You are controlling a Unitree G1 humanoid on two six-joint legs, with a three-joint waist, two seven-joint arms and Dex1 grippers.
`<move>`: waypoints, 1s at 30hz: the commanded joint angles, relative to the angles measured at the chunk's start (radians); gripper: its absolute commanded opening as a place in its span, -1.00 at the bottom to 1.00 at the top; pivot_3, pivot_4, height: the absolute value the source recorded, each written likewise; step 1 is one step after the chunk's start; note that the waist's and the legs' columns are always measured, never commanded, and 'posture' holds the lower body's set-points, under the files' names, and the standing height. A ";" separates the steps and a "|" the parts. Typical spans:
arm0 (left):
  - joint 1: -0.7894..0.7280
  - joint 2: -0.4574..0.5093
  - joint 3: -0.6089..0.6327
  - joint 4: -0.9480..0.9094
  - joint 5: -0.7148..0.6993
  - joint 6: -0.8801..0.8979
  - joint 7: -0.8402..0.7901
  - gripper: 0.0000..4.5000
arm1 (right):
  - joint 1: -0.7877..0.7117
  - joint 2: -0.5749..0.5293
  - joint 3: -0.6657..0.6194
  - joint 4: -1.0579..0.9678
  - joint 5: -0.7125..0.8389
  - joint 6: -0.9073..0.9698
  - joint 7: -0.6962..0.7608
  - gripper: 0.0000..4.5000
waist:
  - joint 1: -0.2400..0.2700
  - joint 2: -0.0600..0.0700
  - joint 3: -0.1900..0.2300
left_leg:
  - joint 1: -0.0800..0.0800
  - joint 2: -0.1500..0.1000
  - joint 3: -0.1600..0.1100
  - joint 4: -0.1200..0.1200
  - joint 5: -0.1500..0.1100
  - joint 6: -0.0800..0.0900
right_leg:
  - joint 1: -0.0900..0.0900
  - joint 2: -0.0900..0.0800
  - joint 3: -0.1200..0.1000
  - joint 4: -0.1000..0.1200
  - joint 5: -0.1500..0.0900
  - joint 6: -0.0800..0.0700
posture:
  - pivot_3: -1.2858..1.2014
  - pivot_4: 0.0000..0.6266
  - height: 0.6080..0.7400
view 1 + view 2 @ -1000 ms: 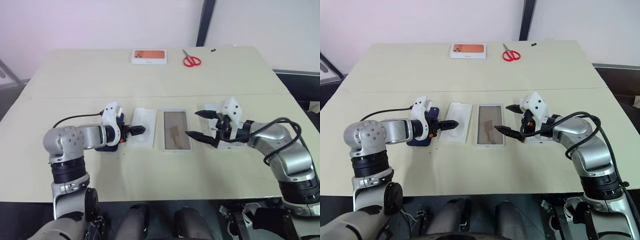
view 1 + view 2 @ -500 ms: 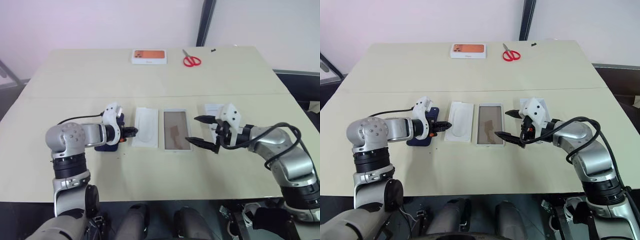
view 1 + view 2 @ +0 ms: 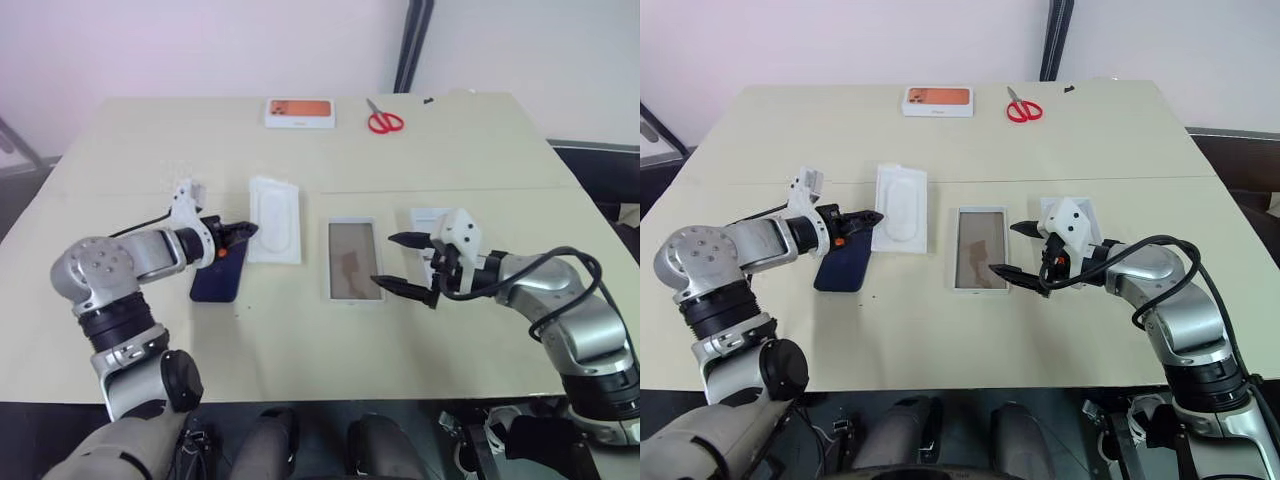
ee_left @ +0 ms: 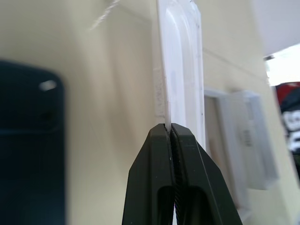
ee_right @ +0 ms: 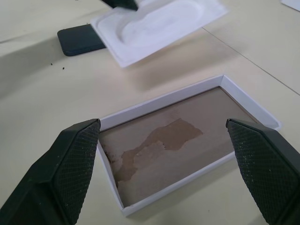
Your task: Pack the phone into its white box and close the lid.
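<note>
The dark navy phone (image 3: 218, 272) lies flat on the table at the left. Just above it my left gripper (image 3: 240, 230) is shut on the near edge of a flat white insert (image 3: 273, 205) and holds it lifted and tilted; the left wrist view shows the insert's (image 4: 180, 70) thin edge pinched at my gripper (image 4: 169, 129). The white box (image 3: 352, 293) sits open in the middle, brownish inside and empty. My right gripper (image 3: 383, 260) hovers open at the box's right side, its fingers (image 5: 70, 164) apart over the box rim (image 5: 157, 105). The lid (image 3: 428, 216) lies behind the right gripper, partly hidden.
A white box with orange print (image 3: 300, 112) and red scissors (image 3: 383, 122) lie at the table's far edge. The phone (image 5: 79, 40) and the lifted insert (image 5: 154, 23) lie beyond the box in the right wrist view.
My left gripper shut on the insert's edge, then lifted it up and away from the box toward the far left, uncovering more of the phone. The right gripper stayed open beside the box.
</note>
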State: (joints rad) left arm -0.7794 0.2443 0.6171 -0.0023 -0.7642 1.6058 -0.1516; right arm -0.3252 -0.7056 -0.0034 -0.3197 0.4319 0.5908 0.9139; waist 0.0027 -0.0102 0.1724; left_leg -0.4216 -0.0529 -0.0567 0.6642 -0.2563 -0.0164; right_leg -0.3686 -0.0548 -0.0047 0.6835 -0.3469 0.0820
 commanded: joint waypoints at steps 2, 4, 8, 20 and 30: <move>-0.038 -0.060 -0.049 -0.038 -0.106 0.009 0.085 -1.00 | -0.015 -0.023 -0.024 -0.024 0.000 -0.021 0.001 1.00 | 0.006 0.000 0.000 | 0.000 0.000 0.000 0.000 0.000 0.000 | 0.000 0.000 0.000 0.000 0.000 0.000 | 0.03 -0.52 1.00; -0.038 -0.121 -0.070 -0.048 -0.136 0.009 0.152 -1.00 | -0.014 -0.033 -0.035 -0.014 -0.005 -0.027 0.000 1.00 | 0.009 0.000 0.000 | 0.000 0.000 0.000 0.000 0.000 0.000 | 0.000 0.000 0.000 0.000 0.000 0.000 | 0.03 -0.52 1.00; -0.015 -0.241 -0.104 -0.076 -0.169 0.009 0.283 -1.00 | -0.012 -0.050 -0.052 -0.002 -0.008 -0.034 -0.003 1.00 | 0.010 0.000 0.000 | -0.001 0.000 0.000 0.001 0.000 0.000 | 0.000 0.000 0.000 0.000 0.000 0.000 | 0.03 -0.52 1.00; 0.045 -0.360 -0.143 -0.102 -0.249 0.009 0.488 -1.00 | -0.002 -0.058 -0.061 -0.010 -0.006 -0.032 -0.011 1.00 | 0.012 -0.001 0.000 | -0.002 0.000 0.000 0.002 0.000 0.000 | 0.000 0.000 0.000 0.000 0.000 0.000 | 0.03 -0.52 1.00; 0.094 -0.281 -0.225 -0.103 -0.403 0.009 0.517 0.01 | -0.022 -0.048 -0.045 -0.002 -0.009 -0.037 -0.010 1.00 | 0.010 -0.001 0.000 | -0.002 0.000 0.000 0.002 0.000 -0.001 | -0.001 0.000 0.000 0.001 0.000 0.000 | 0.03 -0.52 1.00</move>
State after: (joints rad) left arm -0.6763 -0.0458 0.4036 -0.0812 -1.1226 1.6058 0.3591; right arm -0.3259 -0.7561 -0.0385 -0.3084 0.4159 0.5719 0.9054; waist 0.0123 -0.0107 0.1725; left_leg -0.4235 -0.0530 -0.0566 0.6659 -0.2559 -0.0170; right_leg -0.3698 -0.0543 -0.0045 0.6842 -0.3468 0.0822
